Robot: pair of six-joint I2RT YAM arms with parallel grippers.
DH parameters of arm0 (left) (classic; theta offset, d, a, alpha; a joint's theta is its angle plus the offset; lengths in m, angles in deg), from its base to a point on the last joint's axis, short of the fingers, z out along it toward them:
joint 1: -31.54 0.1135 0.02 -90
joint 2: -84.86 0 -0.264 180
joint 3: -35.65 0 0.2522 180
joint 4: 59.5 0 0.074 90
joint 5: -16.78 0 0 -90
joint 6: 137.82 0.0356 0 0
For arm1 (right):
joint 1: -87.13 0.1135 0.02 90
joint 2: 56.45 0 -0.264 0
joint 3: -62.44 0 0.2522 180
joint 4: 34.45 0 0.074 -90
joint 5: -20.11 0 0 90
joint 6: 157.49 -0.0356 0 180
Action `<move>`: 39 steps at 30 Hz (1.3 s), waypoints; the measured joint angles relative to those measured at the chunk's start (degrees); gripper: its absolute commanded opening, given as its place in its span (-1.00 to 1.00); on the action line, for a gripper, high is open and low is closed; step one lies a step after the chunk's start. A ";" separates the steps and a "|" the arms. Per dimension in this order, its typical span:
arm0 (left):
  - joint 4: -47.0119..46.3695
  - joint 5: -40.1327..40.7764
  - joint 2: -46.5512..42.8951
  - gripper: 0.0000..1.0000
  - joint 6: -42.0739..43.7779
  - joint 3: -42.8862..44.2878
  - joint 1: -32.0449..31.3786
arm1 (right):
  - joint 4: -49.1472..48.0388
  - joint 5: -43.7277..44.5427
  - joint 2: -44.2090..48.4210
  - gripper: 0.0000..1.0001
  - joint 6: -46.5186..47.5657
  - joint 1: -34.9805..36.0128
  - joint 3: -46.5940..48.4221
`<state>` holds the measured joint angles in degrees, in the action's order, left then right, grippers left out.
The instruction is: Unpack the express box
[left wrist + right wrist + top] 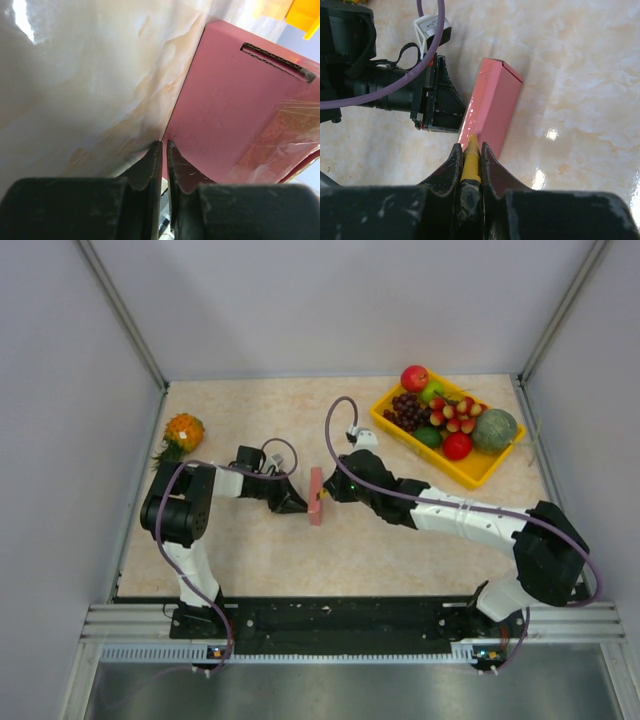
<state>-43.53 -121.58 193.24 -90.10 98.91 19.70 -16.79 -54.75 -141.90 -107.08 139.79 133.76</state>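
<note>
Beige marbled table (400, 540) fills the top view, with the express box (316, 496) standing on its edge at frame centre. From the left, the left gripper (297, 505) touches the box's side, fingers drawn almost together; whether they pinch anything is unclear. From the right, the right gripper (330, 490) clamps a yellow utility knife (471, 162), tip against the box's taped face. A yellow fruit tray (470, 472) sits upper right.
</note>
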 measured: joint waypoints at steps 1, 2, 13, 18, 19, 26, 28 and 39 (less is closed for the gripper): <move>0.20 0.02 0.00 -0.74 0.15 0.00 0.00 | -0.26 0.09 -0.26 -1.00 -0.02 0.11 0.07; 0.50 0.11 -0.02 -0.72 0.24 0.07 0.00 | -0.28 0.09 -0.46 -1.00 -0.02 0.17 0.28; 11.56 8.94 -6.73 -0.53 4.83 4.09 0.13 | -0.76 -0.44 -0.72 -1.00 3.72 0.57 1.62; 16.00 12.96 -10.43 -0.37 7.08 7.91 0.20 | -1.49 -1.92 -0.50 -1.00 5.55 0.59 4.37; 16.65 13.66 -10.95 -0.32 7.61 8.55 0.22 | -1.66 -2.19 -0.11 -1.00 5.77 0.59 4.39; 19.19 13.33 -12.11 0.19 11.08 12.44 0.22 | -1.88 -1.18 3.21 -1.00 5.92 0.59 2.47; 19.34 12.72 -12.13 0.30 12.37 12.94 0.22 | -1.31 0.55 4.74 -1.00 5.42 0.59 0.28; 21.70 17.97 -12.44 0.47 17.86 15.85 -8.76 | 2.58 6.03 5.88 -1.00 1.44 -0.42 -5.44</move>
<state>-21.82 -103.62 180.80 -72.24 114.76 10.94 -14.21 -48.72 -136.02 -105.64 139.37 128.32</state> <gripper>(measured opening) 0.732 0.084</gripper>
